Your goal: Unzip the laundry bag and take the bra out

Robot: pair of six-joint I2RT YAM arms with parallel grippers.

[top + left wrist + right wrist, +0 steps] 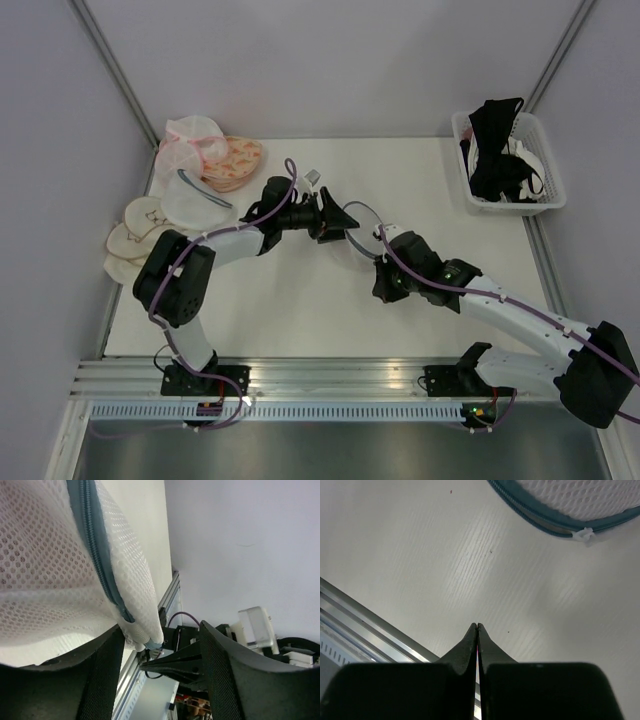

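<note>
The laundry bag (366,226), white mesh with a grey-blue zipper rim, lies at the table's middle. In the left wrist view the laundry bag (50,555) fills the upper left, and its zipper end hangs between my fingers, against the left one. My left gripper (345,218) (160,665) is open around that edge. My right gripper (385,285) (477,626) is shut and empty, over bare table just in front of the bag (580,500). The bag's white zipper pull (583,535) shows at its rim. The dusty pink bra is not visible.
A white basket (548,190) of black bras stands at the back right. At the back left lie a pink mesh pouch (190,140), an orange patterned bra (235,160), another white mesh bag (190,200) and cream padded cups (135,235). A metal rail (365,615) runs along the near edge.
</note>
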